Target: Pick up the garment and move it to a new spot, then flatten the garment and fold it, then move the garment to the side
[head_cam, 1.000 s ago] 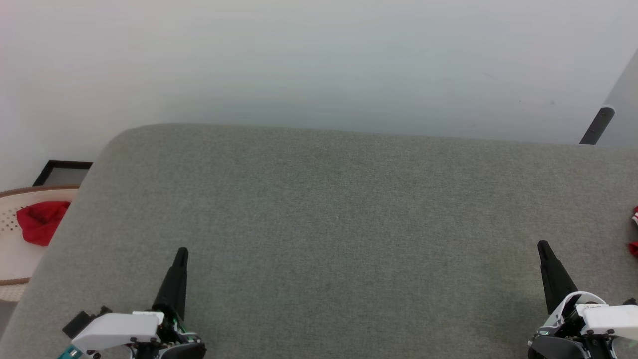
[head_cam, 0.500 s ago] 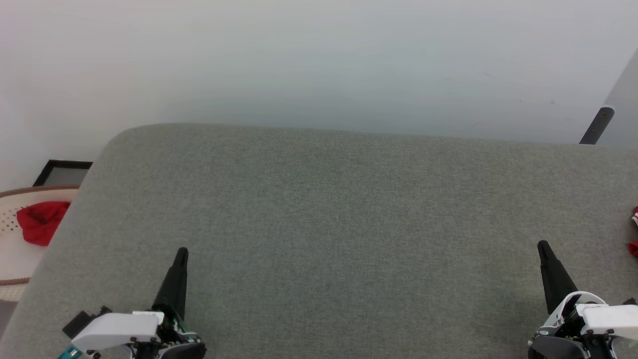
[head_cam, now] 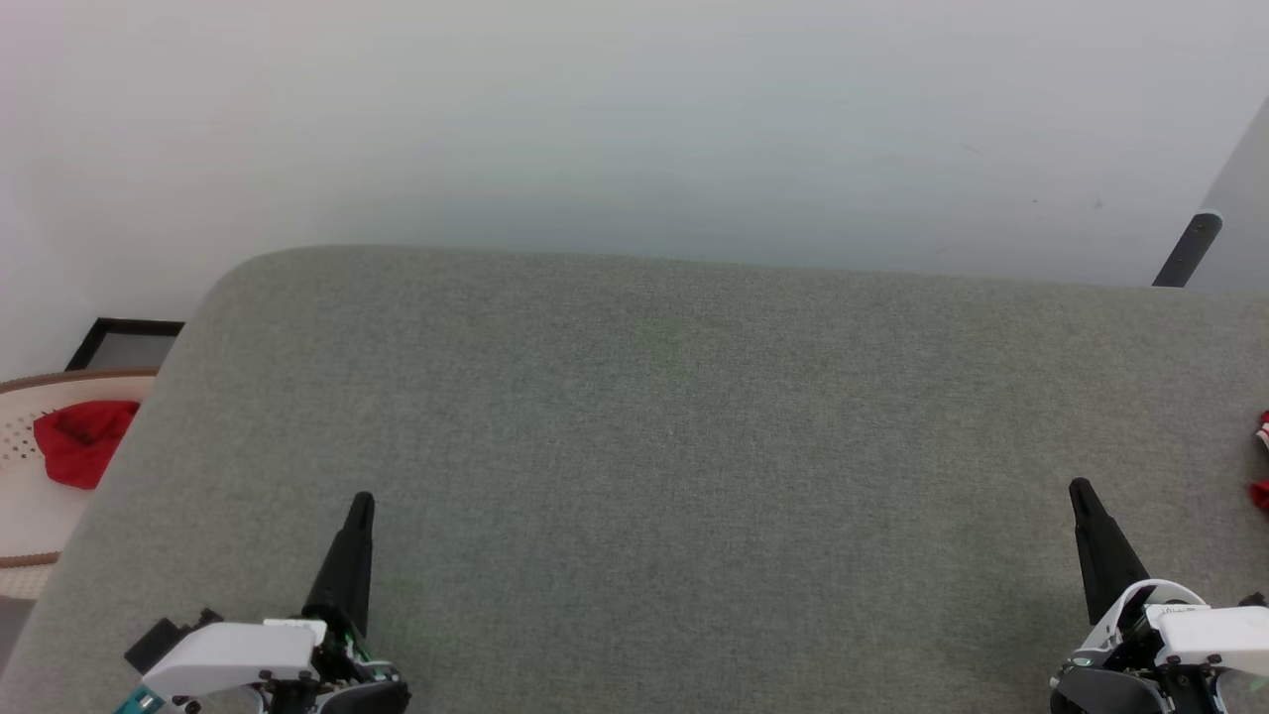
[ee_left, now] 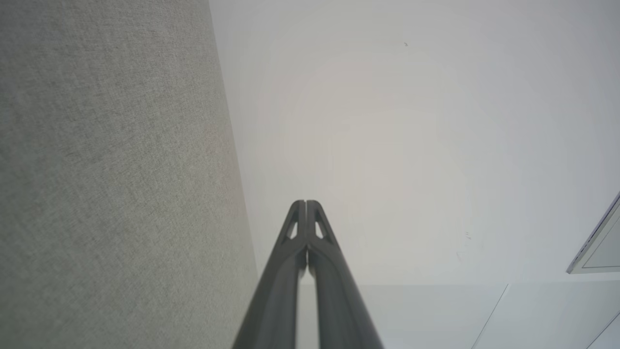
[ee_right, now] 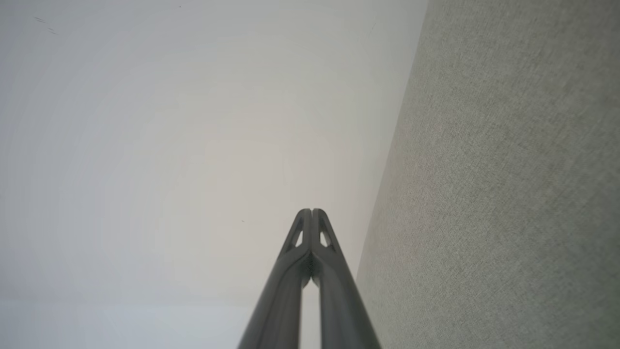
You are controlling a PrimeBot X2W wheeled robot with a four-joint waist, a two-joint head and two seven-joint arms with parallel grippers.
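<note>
The garment shows as small slivers of red cloth with a bit of white at the right edge of the head view; the rest is cut off by the frame. My left gripper is at the lower left over the grey fabric surface, shut and holding nothing. My right gripper is at the lower right, also shut and holding nothing, a short way left of the garment's slivers. In the left wrist view my left gripper has its fingers pressed together, as does my right gripper in the right wrist view.
A small plain red cloth lies in a white basket beside the surface's left edge. A black-framed panel lies behind the basket. A dark slanted leg stands at the far right. A pale wall stands beyond the surface's far edge.
</note>
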